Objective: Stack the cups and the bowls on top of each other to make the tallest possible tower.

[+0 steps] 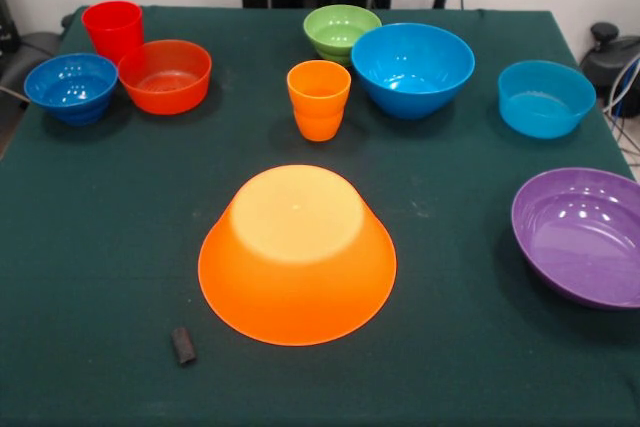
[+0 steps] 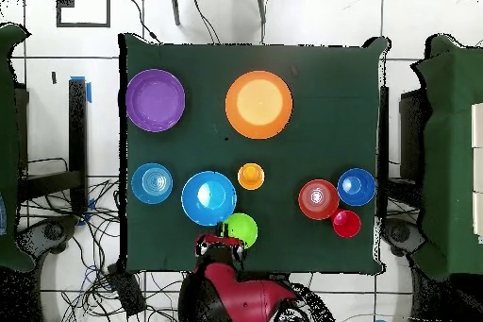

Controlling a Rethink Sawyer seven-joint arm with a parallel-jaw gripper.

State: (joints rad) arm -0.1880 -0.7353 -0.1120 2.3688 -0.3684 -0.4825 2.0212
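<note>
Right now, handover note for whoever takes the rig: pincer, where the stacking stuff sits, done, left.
Pincer: drawn back at the table's robot-side edge by the green plastic bowl; shut.
Big yellow-orange plastic bowl upside down, mid-table.
Ridged orange plastic cup upright beside the big blue plastic bowl.
Smooth red plastic cup, orange-red plastic bowl and dark-blue plastic bowl clustered together.
Light-blue plastic bowl and purple plastic bowl apart.
Done: nothing stacked.
Left: the whole tower.
</note>
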